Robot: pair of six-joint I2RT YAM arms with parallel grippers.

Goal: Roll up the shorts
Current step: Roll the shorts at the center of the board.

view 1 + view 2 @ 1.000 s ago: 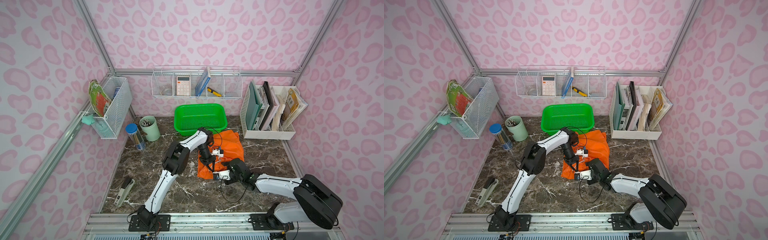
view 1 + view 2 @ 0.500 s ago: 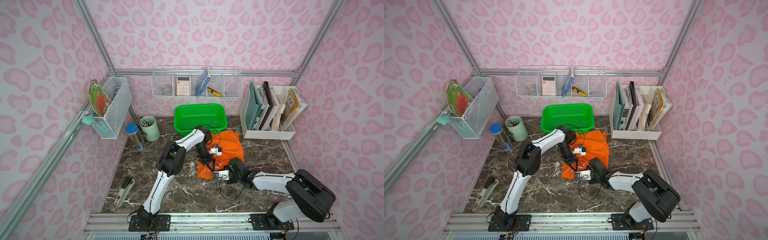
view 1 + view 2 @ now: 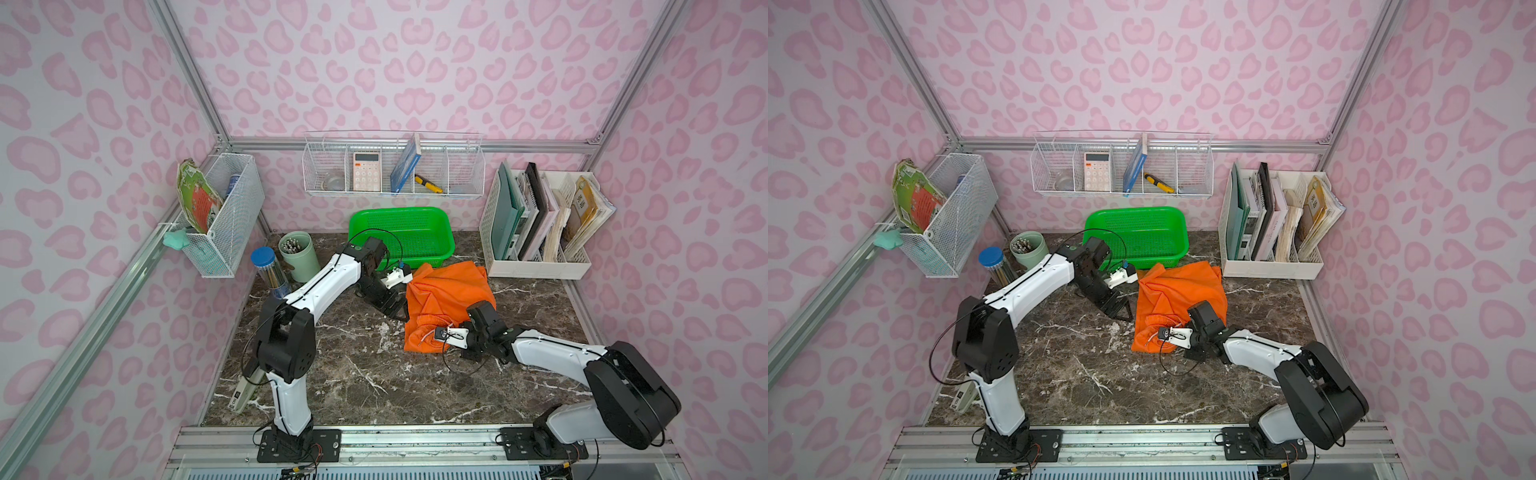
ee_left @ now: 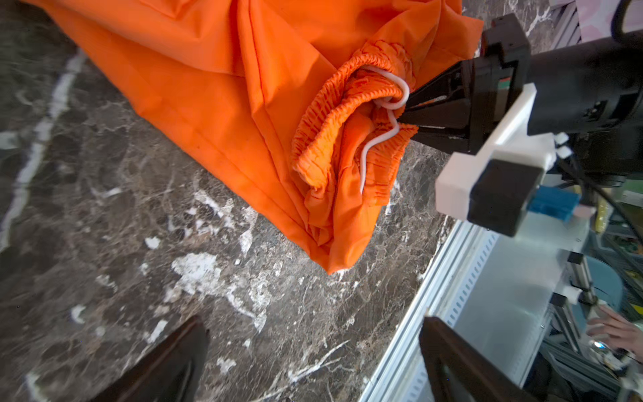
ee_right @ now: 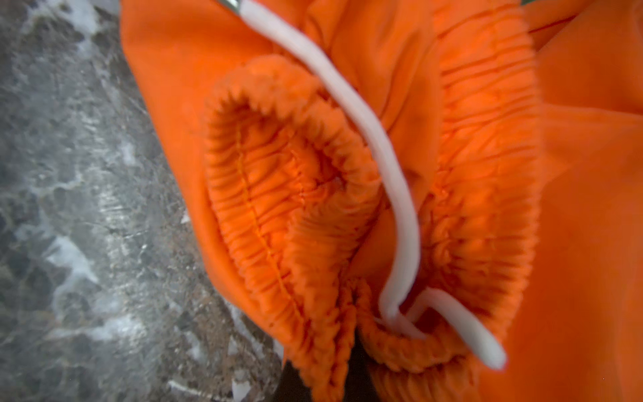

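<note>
Orange shorts (image 3: 451, 286) by green basket (image 3: 400, 210) — limp, slippery, best held at waistband (image 4: 334, 115): right gripper (image 4: 404, 113) clamped there, left gripper (image 3: 394, 306) agape, empty.

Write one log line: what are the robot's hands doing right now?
left gripper: open, beside bright orange thin-fabric shorts | right gripper: shut on gathered waistband

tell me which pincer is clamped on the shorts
The right pincer, shut on the shorts at the waistband; the left pincer stands open beside them.
</note>
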